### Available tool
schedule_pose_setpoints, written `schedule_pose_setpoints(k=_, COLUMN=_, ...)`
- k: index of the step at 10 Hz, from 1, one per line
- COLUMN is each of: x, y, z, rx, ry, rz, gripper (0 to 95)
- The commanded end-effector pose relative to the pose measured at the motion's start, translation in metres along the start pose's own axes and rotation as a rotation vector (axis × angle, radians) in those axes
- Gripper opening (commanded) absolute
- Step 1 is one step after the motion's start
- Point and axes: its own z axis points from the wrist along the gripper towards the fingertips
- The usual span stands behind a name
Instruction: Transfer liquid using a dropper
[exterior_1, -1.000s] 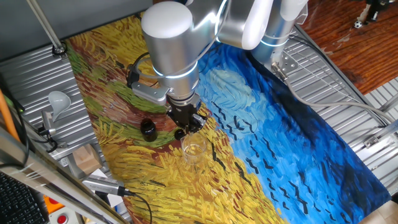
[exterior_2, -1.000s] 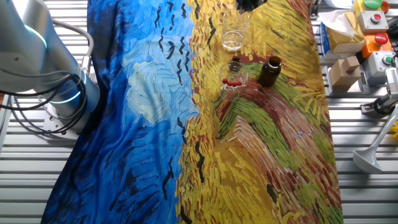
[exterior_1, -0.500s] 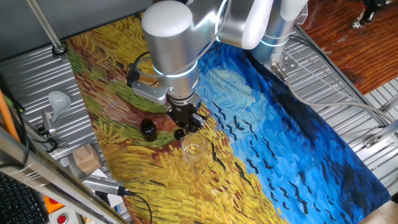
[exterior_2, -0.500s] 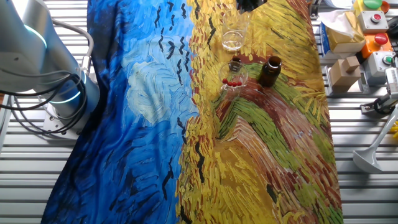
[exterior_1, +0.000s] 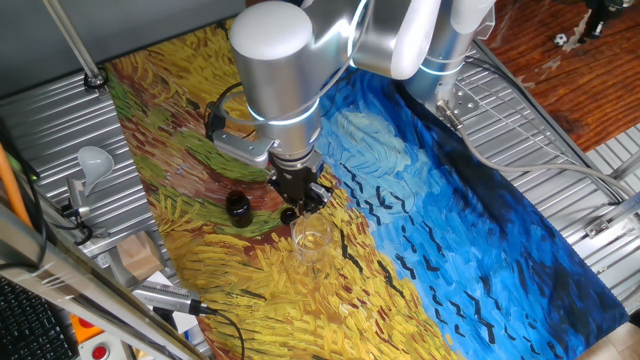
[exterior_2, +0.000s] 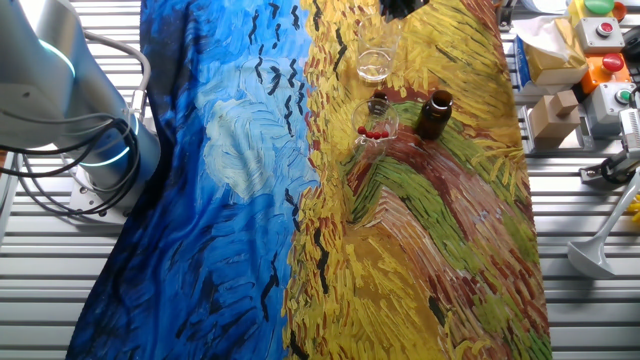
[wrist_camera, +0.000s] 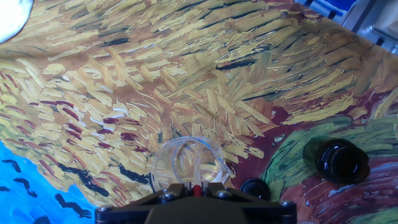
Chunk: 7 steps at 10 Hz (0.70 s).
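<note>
The pincer (exterior_1: 300, 203) hung low over a small clear glass (exterior_2: 375, 122) on the painted tabletop (exterior_1: 480, 230), and the droppers (exterior_2: 374, 132) stood in another glass off to one side, red bulbs in a row. From the hand view a sliver of red (wrist_camera: 196, 185) showed at the pincer's lower edge, so one dropper seemed to be held in the pincer. The pincer's jaws were almost together.

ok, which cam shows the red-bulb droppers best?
The other fixed view: the droppers stand unobstructed in their glass, red bulbs clear. The hand view catches only a red sliver at the bottom edge. In one fixed view the hand blocks them.
</note>
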Motion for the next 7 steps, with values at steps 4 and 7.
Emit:
schedule_pose_setpoints(k=4, x=-0.003, y=0.0, z=0.002, rx=-0.001, ry=0.001, rz=0.024, gripper=0.0)
schedule_pose_setpoints(k=7, x=-0.01, y=0.003, z=0.009, rx=-0.002, ry=0.005, rz=0.042, gripper=0.0)
